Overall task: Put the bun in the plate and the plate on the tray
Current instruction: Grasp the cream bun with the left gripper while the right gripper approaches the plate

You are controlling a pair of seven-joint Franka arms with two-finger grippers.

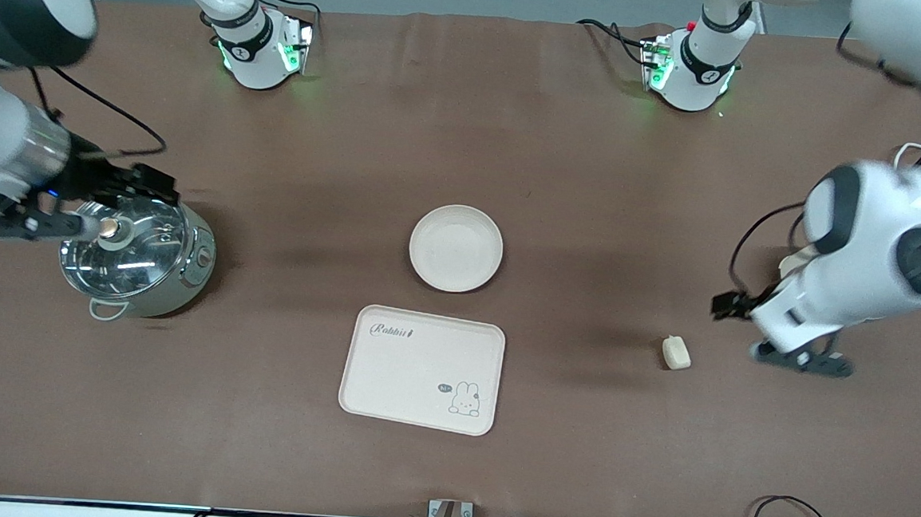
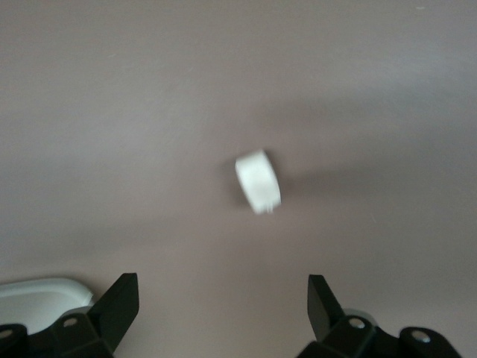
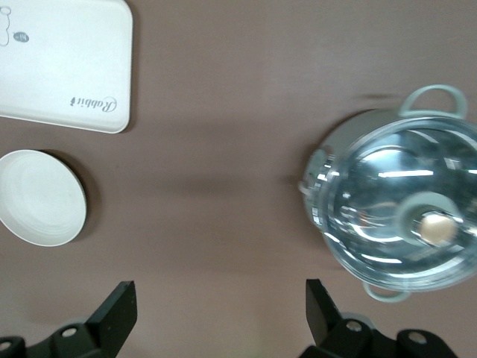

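The bun [image 1: 676, 352] lies on the brown table toward the left arm's end; it also shows in the left wrist view [image 2: 258, 181]. The plate [image 1: 455, 248] sits empty at the table's middle and shows in the right wrist view [image 3: 41, 197]. The tray [image 1: 422, 370] lies empty just nearer the front camera than the plate, and shows in the right wrist view [image 3: 63, 63]. My left gripper [image 1: 800, 360] [image 2: 223, 298] is open and empty, well above the table near the bun. My right gripper [image 1: 84, 203] [image 3: 221, 306] is open and empty, up by the pot.
A steel pot with a glass lid [image 1: 137, 259] [image 3: 395, 216] stands toward the right arm's end. Cables [image 1: 797, 511] run along the table edge nearest the front camera.
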